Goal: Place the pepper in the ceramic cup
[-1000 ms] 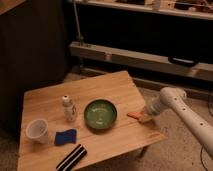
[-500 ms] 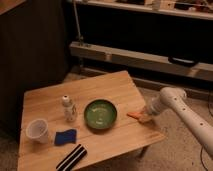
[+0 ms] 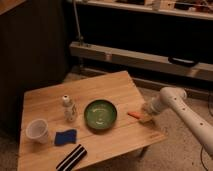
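Camera view: the ceramic cup (image 3: 37, 131) stands near the table's (image 3: 100, 87) left edge, and the green bowl (image 3: 100, 113) sits mid-table. The pepper (image 3: 133, 115) lies just right of the bowl, its long axis roughly left-right and its right end at the gripper (image 3: 146, 116). The gripper is spread, not pinching. The gripper has opened wider since half a second ago.

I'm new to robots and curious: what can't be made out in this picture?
Camera view only:
- Gripper, at the right edge of the table by the pepper: its body hides the pepper's right end, so contact cannot be told.
- Arm: cut off by the picture's right edge.
- Striped thing near the table's front edge: too small to identify.
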Available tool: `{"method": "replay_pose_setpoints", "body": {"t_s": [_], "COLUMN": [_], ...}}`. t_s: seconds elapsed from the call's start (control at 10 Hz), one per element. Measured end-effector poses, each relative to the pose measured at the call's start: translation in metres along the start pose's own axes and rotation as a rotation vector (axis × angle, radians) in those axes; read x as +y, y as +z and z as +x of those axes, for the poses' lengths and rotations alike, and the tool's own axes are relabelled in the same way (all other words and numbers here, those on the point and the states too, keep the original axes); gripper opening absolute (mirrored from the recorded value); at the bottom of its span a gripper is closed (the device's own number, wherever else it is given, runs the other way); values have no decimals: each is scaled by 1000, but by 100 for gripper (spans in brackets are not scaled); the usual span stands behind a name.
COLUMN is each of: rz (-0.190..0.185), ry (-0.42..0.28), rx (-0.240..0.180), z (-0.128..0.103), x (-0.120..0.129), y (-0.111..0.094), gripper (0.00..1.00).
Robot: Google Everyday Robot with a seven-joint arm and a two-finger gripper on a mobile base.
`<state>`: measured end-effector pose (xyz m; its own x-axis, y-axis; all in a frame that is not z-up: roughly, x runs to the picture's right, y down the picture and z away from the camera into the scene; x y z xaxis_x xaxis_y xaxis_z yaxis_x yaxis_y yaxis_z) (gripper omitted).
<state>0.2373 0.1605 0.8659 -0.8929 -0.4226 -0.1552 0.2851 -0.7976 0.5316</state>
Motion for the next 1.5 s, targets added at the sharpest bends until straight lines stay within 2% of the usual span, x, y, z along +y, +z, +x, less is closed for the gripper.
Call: {"method": "replay_pose_setpoints", "body": {"t_s": [0.1,0.4,0.5,0.7,0.9,1.3,1.5], "rz": [-35,-135,-154,-166,-159,-127,-122], "ry": [-30,-124,-137,-150,-146,-87,-66], "rx": [4,6,4,0,-4,-9,-9], "z": [8,40,47,55,54,29,18], "x": [-5,-26,-28,-27,-24,-4,4], "y": [-15,-83,-101,-116,-115,-67,-59], "gripper": [80,80,80,80,80,80,80]}}
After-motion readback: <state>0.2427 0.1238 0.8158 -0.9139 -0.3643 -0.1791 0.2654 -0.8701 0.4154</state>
